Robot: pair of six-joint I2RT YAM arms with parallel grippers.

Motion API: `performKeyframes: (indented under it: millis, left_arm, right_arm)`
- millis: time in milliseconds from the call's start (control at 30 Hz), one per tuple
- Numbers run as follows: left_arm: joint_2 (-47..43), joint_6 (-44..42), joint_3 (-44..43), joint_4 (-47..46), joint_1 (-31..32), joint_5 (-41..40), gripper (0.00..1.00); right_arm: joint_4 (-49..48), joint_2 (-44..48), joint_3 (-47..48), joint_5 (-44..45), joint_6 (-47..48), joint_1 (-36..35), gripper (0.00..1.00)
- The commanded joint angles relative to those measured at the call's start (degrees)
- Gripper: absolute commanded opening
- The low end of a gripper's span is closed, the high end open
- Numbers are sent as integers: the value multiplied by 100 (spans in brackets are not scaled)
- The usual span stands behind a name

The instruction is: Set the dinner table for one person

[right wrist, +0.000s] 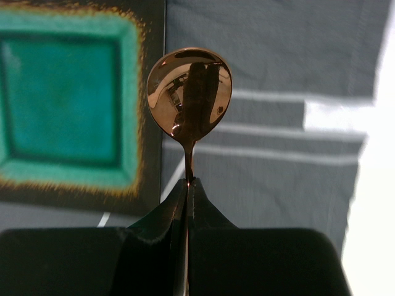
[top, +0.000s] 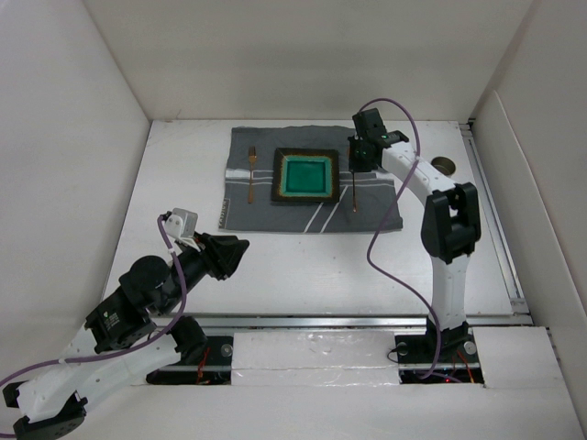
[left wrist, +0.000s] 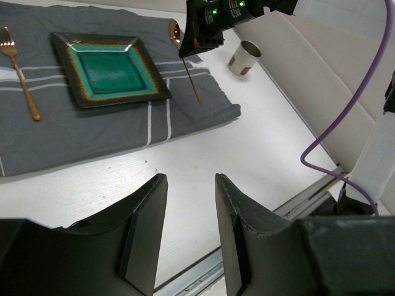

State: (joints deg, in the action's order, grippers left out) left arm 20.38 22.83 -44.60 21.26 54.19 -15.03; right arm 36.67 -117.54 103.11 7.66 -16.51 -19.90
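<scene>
Left gripper (left wrist: 190, 185): nearest the left wrist lens. Its two black fingers are spread apart and nothing is held between them. It is poised over the dinner table (top: 303, 275), a large plain white tabletop, just short of the near edge of the grey cloth mat with thin white stripes (top: 275, 215).
Right gripper (right wrist: 187, 185): nearest the right wrist lens. Its jaws are pressed together on the thin neck of the copper-coloured metal spoon (right wrist: 189, 92), just behind the bowl.
Spoon: pinched by the right gripper, with the bowl turned toward the far wall and the handle directed toward the arms. It is placed over the mat just to the right of the square teal-glazed plate with a dark brown rim (top: 305, 175). Whether the handle end touches the cloth cannot be told.
Plate: laid flat at the middle of the mat.
Copper-coloured metal fork (top: 250, 172): laid flat on the mat to the left of the plate, apart from it, tines toward the far wall.
Mat: spread on the far half of the tabletop, its near right corner rumpled.
Dinner table: enclosed by white walls. A metal rail (top: 321, 318) is seen along its near edge, just beyond the arm bases.
Small white paper cup with a brown base (left wrist: 245, 57): stood upright on the tabletop to the right of the mat, apart from the cloth.
</scene>
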Motion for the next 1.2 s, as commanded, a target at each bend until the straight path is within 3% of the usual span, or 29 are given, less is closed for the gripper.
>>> performKeyframes:
  millis: [0, 467, 1167]
  left_arm:
    - [238, 55, -40, -51, -23, -421, 34]
    - [748, 134, -93, 98, -23, -712, 34]
    - [818, 143, -84, 89, -23, -774, 34]
  right_arm:
    - [358, -471, 900, -361, 394, 153, 0]
    - [710, -1851, 2344, -678, 447, 470, 0]
    - [640, -2309, 2583, -652, 254, 628, 0]
